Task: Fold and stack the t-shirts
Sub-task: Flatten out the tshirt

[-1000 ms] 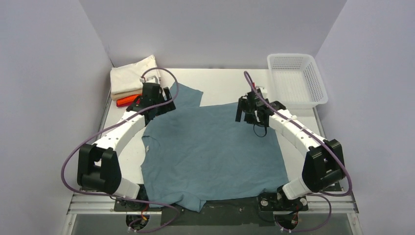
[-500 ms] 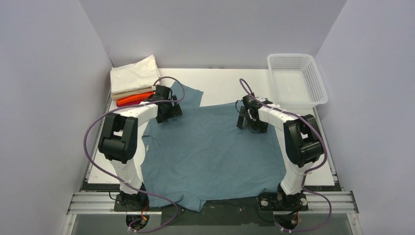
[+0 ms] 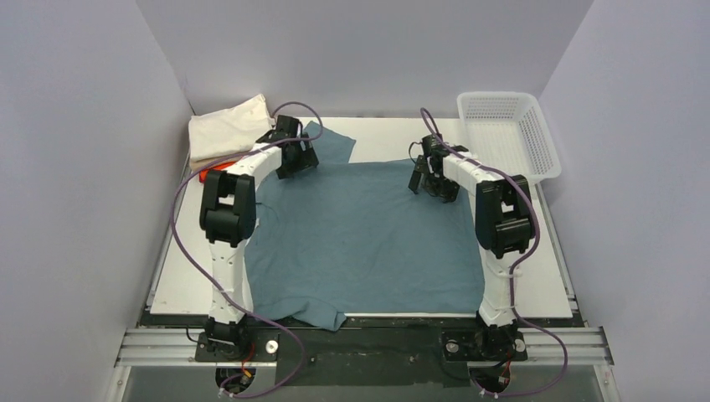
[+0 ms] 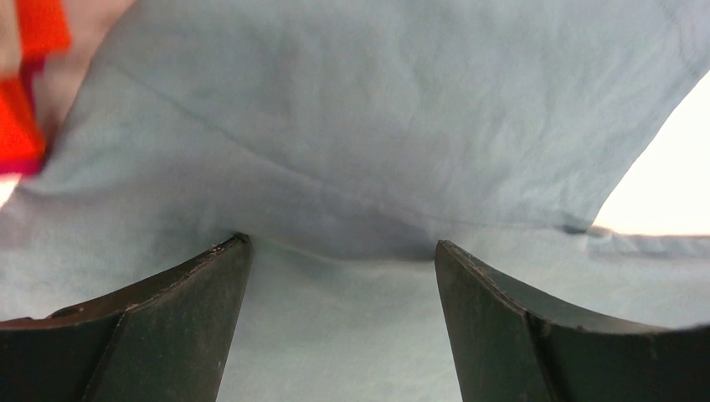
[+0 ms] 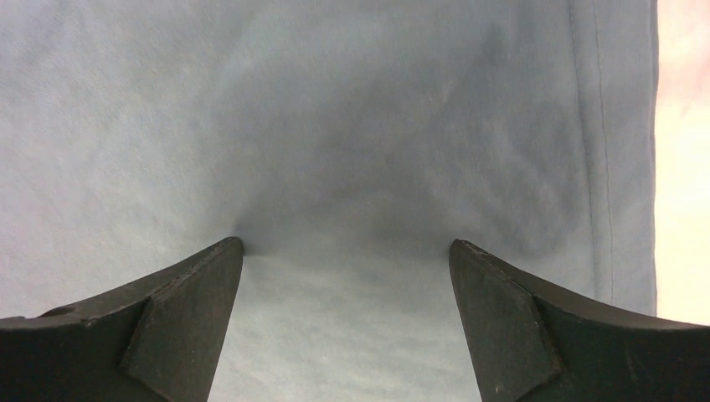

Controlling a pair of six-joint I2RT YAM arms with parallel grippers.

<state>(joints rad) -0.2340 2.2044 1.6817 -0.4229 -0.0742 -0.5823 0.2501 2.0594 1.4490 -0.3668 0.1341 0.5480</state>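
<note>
Left gripper (image 4: 342,243) stands with its jaws spread wide, both tips pressed down into the teal-blue t-shirt (image 3: 368,234) where the far sleeve joins the body. It has nothing pinched yet, and the cloth only dimples between the tips. The right gripper (image 5: 345,243) is just as wide open and empty, planted on the same far side of the shirt near the stitched hem.

The shirt lies spread flat across the middle of the table (image 3: 385,134). The cream folded shirt (image 3: 226,134) and the orange one (image 3: 219,174) are stacked at the far left, close to the left gripper.

To my eye this is a push with open jaws, sliding the shirt toward the back of the table. Both jaws ought to close together and gather a proper ridge of cloth. They should then lift evenly, so the edge stays taut and clear of the stack.
</note>
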